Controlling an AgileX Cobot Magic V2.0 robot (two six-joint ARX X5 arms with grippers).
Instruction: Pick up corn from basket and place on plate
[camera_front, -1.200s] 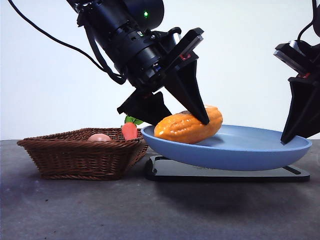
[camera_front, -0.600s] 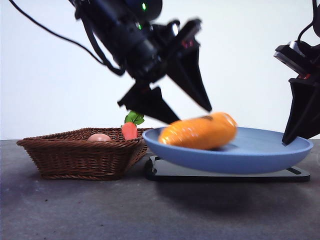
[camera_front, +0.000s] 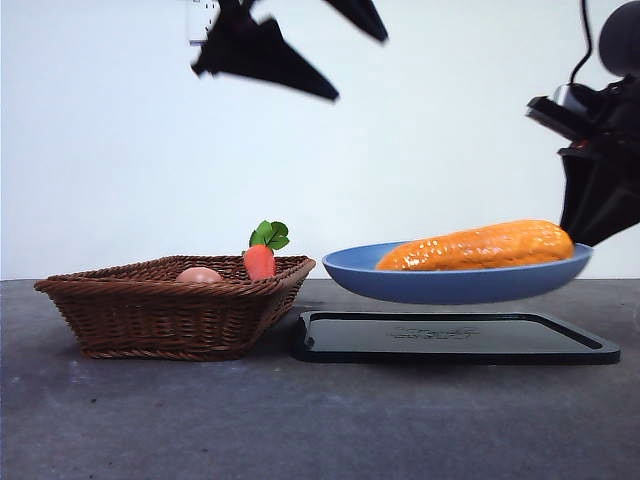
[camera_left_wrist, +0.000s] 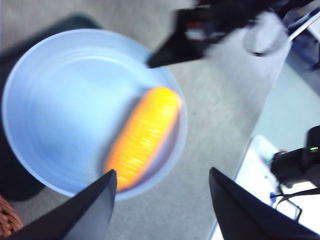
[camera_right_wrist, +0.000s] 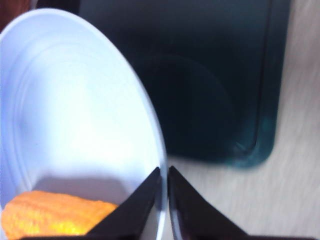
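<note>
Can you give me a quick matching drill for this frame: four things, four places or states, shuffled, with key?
Things:
1. corn
2. plate
3. carrot
4. left gripper

Places or states:
A. held above the black tray by the right gripper
B. in the basket
C. open, high above the table
D. lying on the plate

Pairs: 1-D, 2-A, 3-B, 4-C

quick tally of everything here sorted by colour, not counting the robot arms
Orange or red-orange: 2 – long glossy orange-yellow corn cob, short red-orange carrot with green leaves
Pinkish-tan: 1 – round item in the basket
Brown: 1 – woven wicker basket
Light blue: 1 – round plate, held up by the right gripper
Black: 1 – flat rectangular tray
Total: 6
</note>
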